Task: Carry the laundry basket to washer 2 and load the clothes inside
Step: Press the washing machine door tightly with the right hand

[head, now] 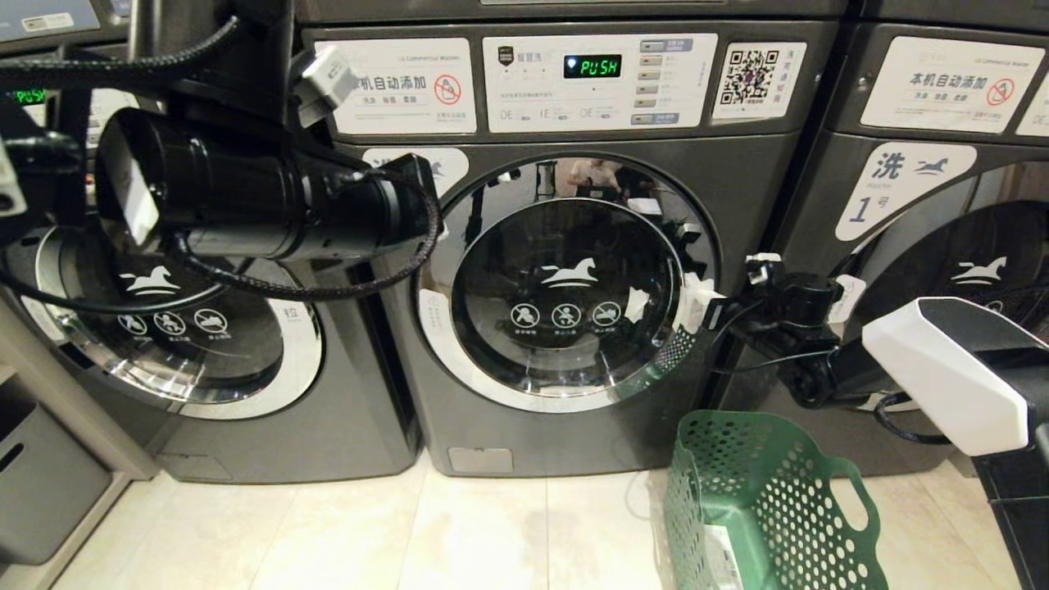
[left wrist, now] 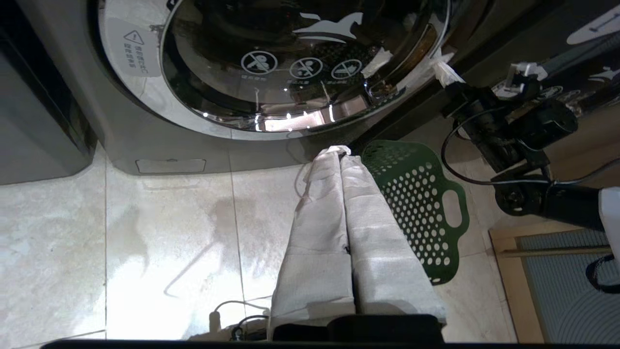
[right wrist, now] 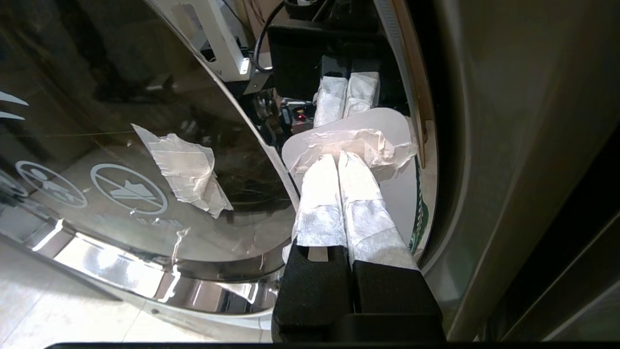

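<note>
A: Where is the right claw point(head: 711, 307) sitting?
B: It is pointing at the right edge of the middle washer's door point(head: 565, 283), its fingertips point(right wrist: 339, 162) pressed together and touching the taped white handle tab point(right wrist: 358, 133) on the door rim. It is pinching nothing.
A: And the door?
B: It is staying closed against the washer point(head: 565, 246), whose display is glowing "PUSH".
A: What about the laundry basket point(head: 766, 508)?
B: The green perforated basket is standing on the tiled floor point(head: 344, 533), just in front of that washer's lower right corner, below the right arm. I cannot tell whether clothes are lying inside.
A: The left claw point(left wrist: 339, 152)?
B: It is hanging raised off to the left, cloth-wrapped fingers point(left wrist: 319, 228) pressed together, gripping nothing and aiming down toward the floor beside the basket.
</note>
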### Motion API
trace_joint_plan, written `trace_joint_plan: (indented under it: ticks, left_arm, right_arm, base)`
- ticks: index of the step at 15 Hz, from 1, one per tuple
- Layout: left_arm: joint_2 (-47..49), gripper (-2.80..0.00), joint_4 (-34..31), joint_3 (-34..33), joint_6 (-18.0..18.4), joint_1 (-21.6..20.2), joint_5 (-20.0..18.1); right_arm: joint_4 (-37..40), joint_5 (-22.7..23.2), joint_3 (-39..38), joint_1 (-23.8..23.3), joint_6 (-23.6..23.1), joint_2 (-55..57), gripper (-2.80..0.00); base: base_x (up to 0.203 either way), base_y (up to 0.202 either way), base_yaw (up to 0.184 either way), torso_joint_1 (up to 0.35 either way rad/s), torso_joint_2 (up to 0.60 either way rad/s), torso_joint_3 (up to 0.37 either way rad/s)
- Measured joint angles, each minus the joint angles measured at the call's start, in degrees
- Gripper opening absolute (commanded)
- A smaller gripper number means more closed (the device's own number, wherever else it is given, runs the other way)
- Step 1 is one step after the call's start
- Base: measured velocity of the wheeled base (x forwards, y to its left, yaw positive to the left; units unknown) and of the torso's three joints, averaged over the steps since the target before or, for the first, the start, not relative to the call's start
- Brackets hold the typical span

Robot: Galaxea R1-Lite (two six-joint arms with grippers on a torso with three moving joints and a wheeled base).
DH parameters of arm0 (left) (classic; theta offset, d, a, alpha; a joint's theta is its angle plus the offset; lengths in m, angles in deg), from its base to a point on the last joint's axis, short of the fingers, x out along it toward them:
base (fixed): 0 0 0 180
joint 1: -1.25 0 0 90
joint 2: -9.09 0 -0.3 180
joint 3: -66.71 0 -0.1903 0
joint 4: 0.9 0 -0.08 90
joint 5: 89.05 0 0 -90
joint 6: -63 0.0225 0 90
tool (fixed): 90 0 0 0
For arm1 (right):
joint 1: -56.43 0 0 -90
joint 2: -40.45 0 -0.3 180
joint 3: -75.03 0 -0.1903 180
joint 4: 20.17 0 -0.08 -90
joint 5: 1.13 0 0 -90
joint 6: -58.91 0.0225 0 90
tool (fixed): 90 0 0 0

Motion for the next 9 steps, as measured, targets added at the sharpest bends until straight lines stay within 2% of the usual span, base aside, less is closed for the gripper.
trace_joint_plan:
  ticks: [9]
  left_arm:
    - [0.35,-2.80,0.14,0.05,0.04,0.09,-0.02]
  right_arm:
    - [0.00,-0.45,5.96,0.33,0.00,3.91,-2.80]
  base:
    - [0.000,0.000,0.000,0.000,0.00,0.000]
